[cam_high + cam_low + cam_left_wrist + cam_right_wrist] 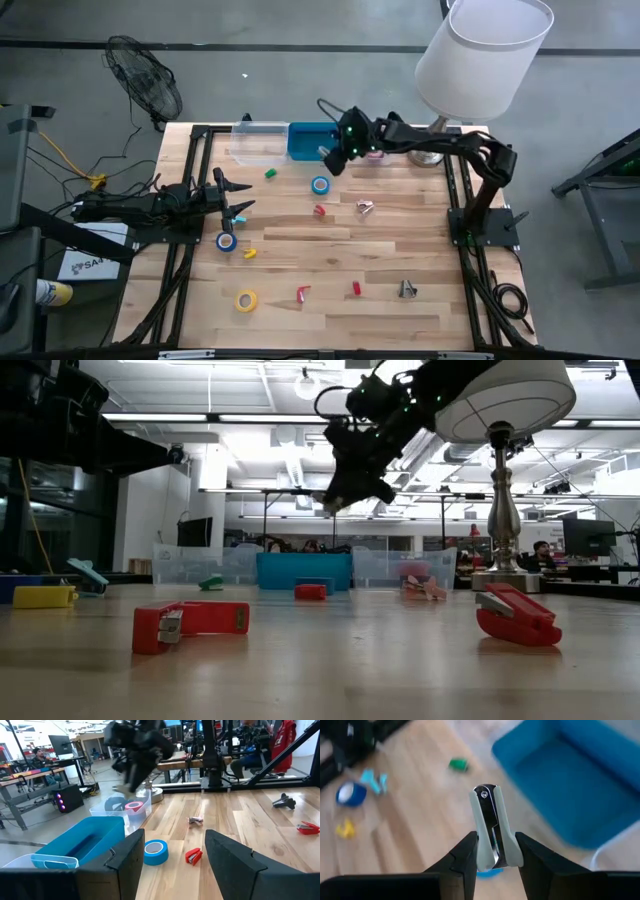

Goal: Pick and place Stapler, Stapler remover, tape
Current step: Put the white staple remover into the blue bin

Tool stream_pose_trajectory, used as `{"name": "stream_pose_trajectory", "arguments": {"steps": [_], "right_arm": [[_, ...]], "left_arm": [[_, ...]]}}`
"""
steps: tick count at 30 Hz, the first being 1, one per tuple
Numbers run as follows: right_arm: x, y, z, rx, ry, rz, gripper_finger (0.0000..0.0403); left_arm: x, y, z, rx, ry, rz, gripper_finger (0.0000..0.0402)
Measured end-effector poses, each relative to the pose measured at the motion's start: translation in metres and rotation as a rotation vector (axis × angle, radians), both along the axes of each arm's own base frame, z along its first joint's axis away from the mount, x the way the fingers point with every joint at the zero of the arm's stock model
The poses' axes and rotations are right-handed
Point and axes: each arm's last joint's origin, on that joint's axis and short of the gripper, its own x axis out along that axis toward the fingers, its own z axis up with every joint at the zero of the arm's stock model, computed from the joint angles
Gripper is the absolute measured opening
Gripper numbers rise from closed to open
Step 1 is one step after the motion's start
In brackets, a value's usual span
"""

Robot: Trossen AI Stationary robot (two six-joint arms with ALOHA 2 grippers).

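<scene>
Starting at your left, the left gripper (237, 203) waits high over the counter (330, 250) with its fingers spread and nothing between them. Just beside it lies a blue tape roll (226, 241) with a small yellow piece next to it, and nearer the front edge sits a yellow tape roll (246, 299). None of these has been collected.

Moving toward the middle, a green piece (270, 174) lies near the clear bin (258, 141), and another blue tape roll (320, 185) sits out in the open, with a small red stapler (320, 211) close by. Two more red pieces (303, 293) rest nearer the front.

At the back stands the blue bin (308, 138), and there your right gripper (335, 152) hangs above the bin's right end. The right wrist view shows it clamped on a pale staple remover (490, 827), held clear of the counter with the blue bin below and ahead.

Further right, a pink tape roll (132, 806) already lies in a clear bin beside the lamp base. A silvery remover (365, 207) and a dark one (406, 289) remain on the counter.

So I judge you are early in the job: one item is in the air near its drop, one roll looks binned, and most staplers, removers and tape are left to move.
</scene>
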Motion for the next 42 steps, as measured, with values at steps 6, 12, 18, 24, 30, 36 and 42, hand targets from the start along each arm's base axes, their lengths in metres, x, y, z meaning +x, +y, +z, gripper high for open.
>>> {"name": "stream_pose_trajectory", "arguments": {"steps": [6, 12, 18, 24, 30, 36, 42], "right_arm": [[0.008, -0.025, -0.019, -0.118, -0.03, 0.057, 0.0109], [0.01, -0.04, -0.038, -0.146, 0.004, 0.005, 0.0109], [0.008, -0.049, -0.048, -0.129, 0.041, -0.138, 0.0109], [0.007, -0.055, -0.057, -0.104, 0.058, -0.168, 0.011], [0.007, -0.055, -0.057, -0.104, 0.057, -0.169, 0.012], [0.007, -0.055, -0.057, -0.093, 0.055, -0.187, 0.0158], [0.007, -0.055, -0.057, -0.071, 0.047, -0.213, 0.0206]], "left_arm": [[0.0, 0.0, 0.0, 0.0, 0.0, 0.0, 0.0205], [0.0, 0.0, 0.0, 0.0, 0.0, 0.0, 0.0205], [0.0, 0.0, 0.0, 0.0, -0.001, 0.0, 0.0205], [0.0, 0.0, 0.0, 0.0, 0.0, 0.0, 0.0205], [0.0, 0.0, 0.0, 0.0, 0.0, 0.0, 0.0205], [0.0, 0.0, 0.0, 0.0, -0.001, 0.0, 0.0205], [0.0, 0.0, 0.0, 0.0, 0.0, 0.0, 0.0205]]}}
